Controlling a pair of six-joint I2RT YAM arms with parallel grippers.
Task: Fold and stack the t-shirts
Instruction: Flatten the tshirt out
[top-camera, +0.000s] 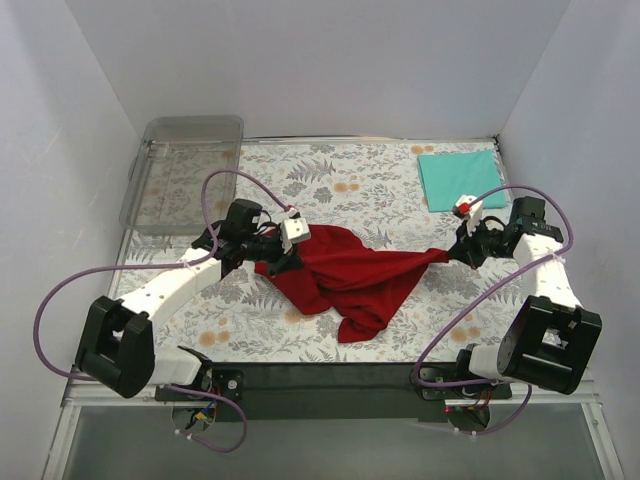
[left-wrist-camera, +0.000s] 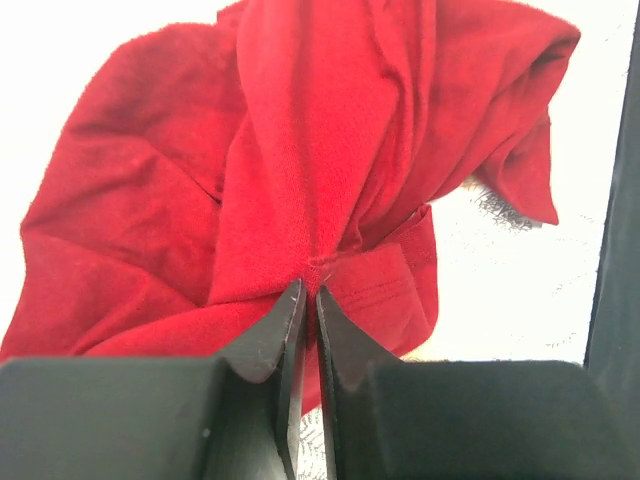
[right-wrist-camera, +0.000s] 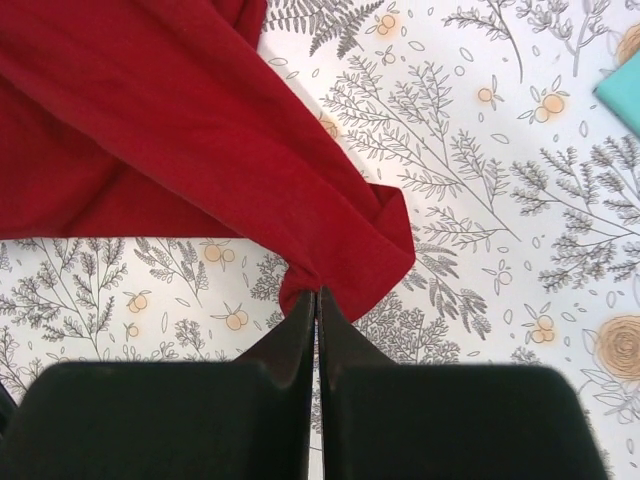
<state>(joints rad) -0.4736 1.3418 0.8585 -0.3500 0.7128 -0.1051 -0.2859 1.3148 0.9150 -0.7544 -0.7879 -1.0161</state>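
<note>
Two arms share one garment in the top view. The dark red cloth t-shirt (top-camera: 345, 275) lies bunched in the middle of the floral-patterned mat (top-camera: 360, 190). It is pulled out between the left gripper (top-camera: 278, 260) at its left end and the right gripper (top-camera: 452, 255) at a drawn-out point on its right. A teal cloth t-shirt (top-camera: 458, 177) lies flat and already folded in the upper right of the frame, well apart from the red one. A clear plastic tray (top-camera: 150, 190) sits at the upper left.

From the left wrist, the left gripper (left-wrist-camera: 309, 290) has its jaws nearly together, pinching a gathered fold of the dark red cloth t-shirt (left-wrist-camera: 300, 150). The cloth fans upward across most of the frame.

From the right wrist, the right gripper (right-wrist-camera: 317, 295) is closed on a corner of the dark red cloth t-shirt (right-wrist-camera: 180, 130), which trails to the upper left. A sliver of the teal cloth t-shirt (right-wrist-camera: 625, 95) shows at the right edge.

I'd say the spreading step is in hand, with the red shirt yet to be flattened. The next move seems to call for both arms to draw apart evenly and lay the cloth smooth before any fold.
</note>
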